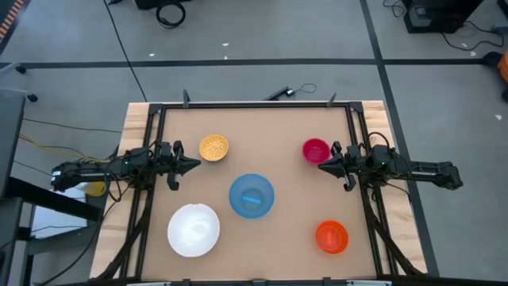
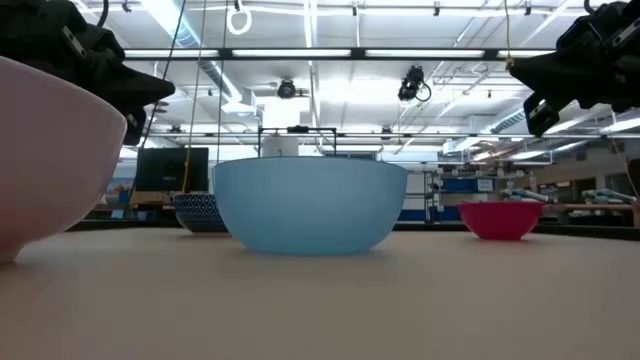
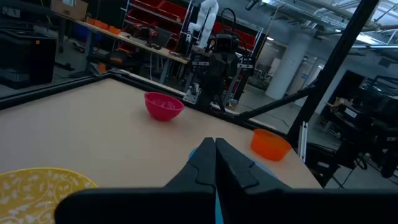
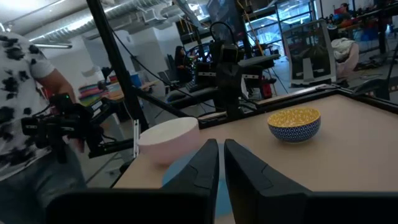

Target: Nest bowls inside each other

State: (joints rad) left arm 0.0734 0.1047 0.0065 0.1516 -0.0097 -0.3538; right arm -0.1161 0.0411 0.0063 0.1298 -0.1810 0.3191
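Five bowls stand apart, each upright on its base on the brown table: yellow [image 1: 213, 148] far left, magenta-red [image 1: 316, 150] far right, light blue [image 1: 252, 195] in the middle, white [image 1: 194, 230] near left, orange [image 1: 332, 237] near right. My left gripper [image 1: 194, 164] is shut and points level toward the middle from the left edge, just near of the yellow bowl [image 3: 37, 193]. My right gripper [image 1: 321, 167] is shut and points level from the right edge, just near of the magenta-red bowl. Neither gripper holds anything.
A dark metal frame [image 1: 254, 105] runs along the table's far edge and sides. A person in a patterned shirt [image 4: 25, 68] stands beyond the table's near side. Bare table lies between the bowls.
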